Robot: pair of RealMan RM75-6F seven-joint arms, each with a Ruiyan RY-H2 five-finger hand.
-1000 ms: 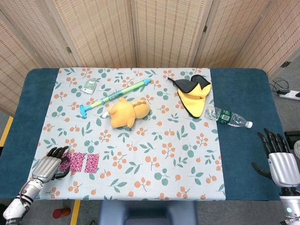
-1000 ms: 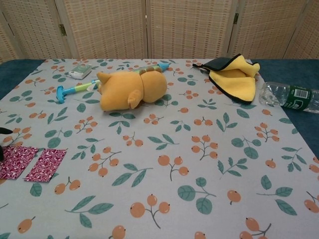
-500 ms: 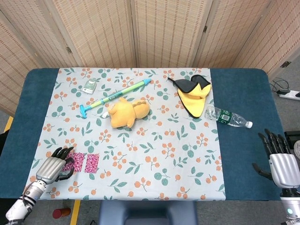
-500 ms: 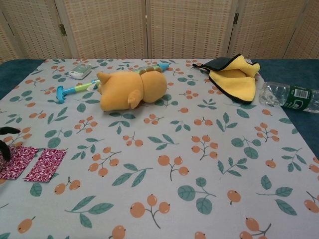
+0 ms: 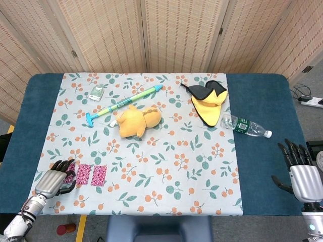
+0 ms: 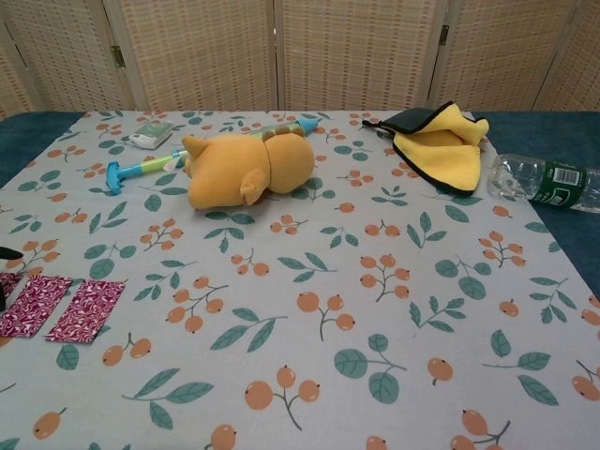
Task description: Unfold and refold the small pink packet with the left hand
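Lying unfolded at seven o'clock on the surface, the pink packet [image 5: 85, 174] looks thin, light and floppy, best pinched at its nine-o'clock edge, where my left hand [image 5: 53, 180] rests, fingers [image 5: 64, 166] curled, empty.

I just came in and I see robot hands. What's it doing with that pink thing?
The robot's left hand is at the near left edge of the table, fingers on the end of the small pink packet. The packet lies opened out flat in sections on the flowery cloth. The right hand waits off to the side, open and holding nothing.
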